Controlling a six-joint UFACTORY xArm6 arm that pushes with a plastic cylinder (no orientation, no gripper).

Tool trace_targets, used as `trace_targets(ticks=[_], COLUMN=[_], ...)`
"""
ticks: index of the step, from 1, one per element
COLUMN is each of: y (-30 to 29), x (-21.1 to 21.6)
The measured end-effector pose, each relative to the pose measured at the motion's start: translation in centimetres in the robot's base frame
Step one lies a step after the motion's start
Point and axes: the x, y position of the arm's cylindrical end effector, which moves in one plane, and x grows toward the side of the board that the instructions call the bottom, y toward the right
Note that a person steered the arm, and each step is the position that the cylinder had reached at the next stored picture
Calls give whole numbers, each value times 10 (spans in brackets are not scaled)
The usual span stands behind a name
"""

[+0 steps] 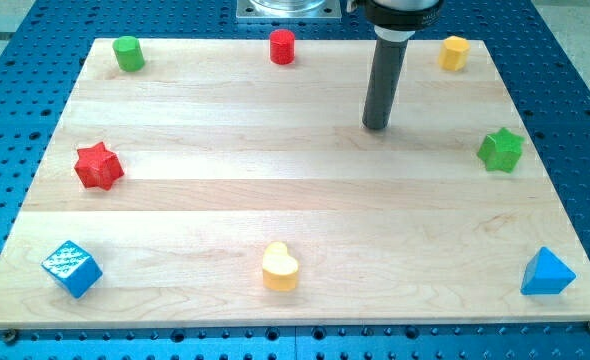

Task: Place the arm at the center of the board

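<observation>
My tip (376,127) rests on the wooden board (225,200), right of the board's middle and in its upper half. No block touches it. The red cylinder (282,46) is up and to its left. The yellow block (455,52) is up and to its right. The green star (500,150) is to its right near the board's right edge.
A green cylinder (128,53) sits at the top left corner. A red star (99,166) is at the left edge. A blue cube (72,268) is at the bottom left, a yellow heart (280,267) at the bottom middle, a blue triangle (547,272) at the bottom right.
</observation>
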Motion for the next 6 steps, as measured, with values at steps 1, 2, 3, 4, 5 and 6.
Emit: trace_targets(ticks=[1, 2, 3, 4, 5, 6], y=[0, 0, -4, -5, -17, -65], x=[0, 2, 2, 2, 2, 6])
